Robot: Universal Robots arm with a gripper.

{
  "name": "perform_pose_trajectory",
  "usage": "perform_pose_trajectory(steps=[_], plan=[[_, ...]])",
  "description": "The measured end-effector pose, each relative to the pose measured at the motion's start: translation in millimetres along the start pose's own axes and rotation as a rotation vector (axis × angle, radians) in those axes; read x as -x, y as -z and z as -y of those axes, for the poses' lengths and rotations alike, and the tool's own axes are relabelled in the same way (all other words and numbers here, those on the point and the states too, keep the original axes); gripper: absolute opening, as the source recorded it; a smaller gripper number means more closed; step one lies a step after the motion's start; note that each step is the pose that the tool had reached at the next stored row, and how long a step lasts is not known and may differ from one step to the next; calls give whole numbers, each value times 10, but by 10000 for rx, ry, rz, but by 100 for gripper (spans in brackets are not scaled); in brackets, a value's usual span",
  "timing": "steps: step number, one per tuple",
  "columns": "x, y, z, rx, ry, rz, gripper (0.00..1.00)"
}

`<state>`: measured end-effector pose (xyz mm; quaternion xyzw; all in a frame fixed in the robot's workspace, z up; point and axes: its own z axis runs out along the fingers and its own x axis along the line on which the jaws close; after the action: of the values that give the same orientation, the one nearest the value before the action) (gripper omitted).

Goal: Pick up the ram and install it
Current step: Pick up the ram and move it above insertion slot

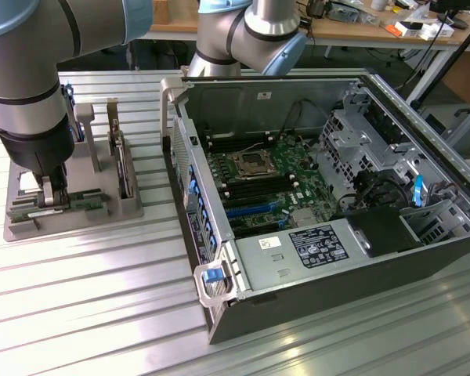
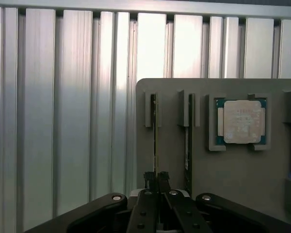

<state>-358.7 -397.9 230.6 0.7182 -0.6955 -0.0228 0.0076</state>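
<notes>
From my station I see the arm (image 1: 31, 94) standing low over a grey holder (image 1: 102, 215) at the exterior view's left, on the ribbed metal table (image 1: 78, 298). The claw (image 1: 51, 196) is down inside this holder. In the wrist view the claw (image 2: 156, 177) is closed on the ram (image 2: 155, 141), with one dark fingertip on each side of the thin upper edge of the stick, and both fingertips (image 2: 149, 177) touch it. The ram stands upright on its long edge in a narrow slot of the holder, so it is not yet lifted out. Just beside it, in a parallel slot, stands a second stick (image 2: 188, 141) of the same kind, apart from the claw. Further along the same holder a square silver processor chip (image 2: 241, 121) lies flat in its own pocket. On the exterior view's right the open computer case (image 1: 298, 305) lies on the table, well apart from the holder. Inside it I can see the green motherboard (image 1: 258, 180) with its long black and blue slots. I can see from here that none of these slots carries a stick.
</notes>
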Motion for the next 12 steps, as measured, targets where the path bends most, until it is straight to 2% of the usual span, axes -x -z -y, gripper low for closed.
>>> perform_pose_trajectory(steps=[7, 12], plan=[[3, 155, -7, 0, 0, 0, 12], [5, 229, -10, 0, -1, 0, 12]])
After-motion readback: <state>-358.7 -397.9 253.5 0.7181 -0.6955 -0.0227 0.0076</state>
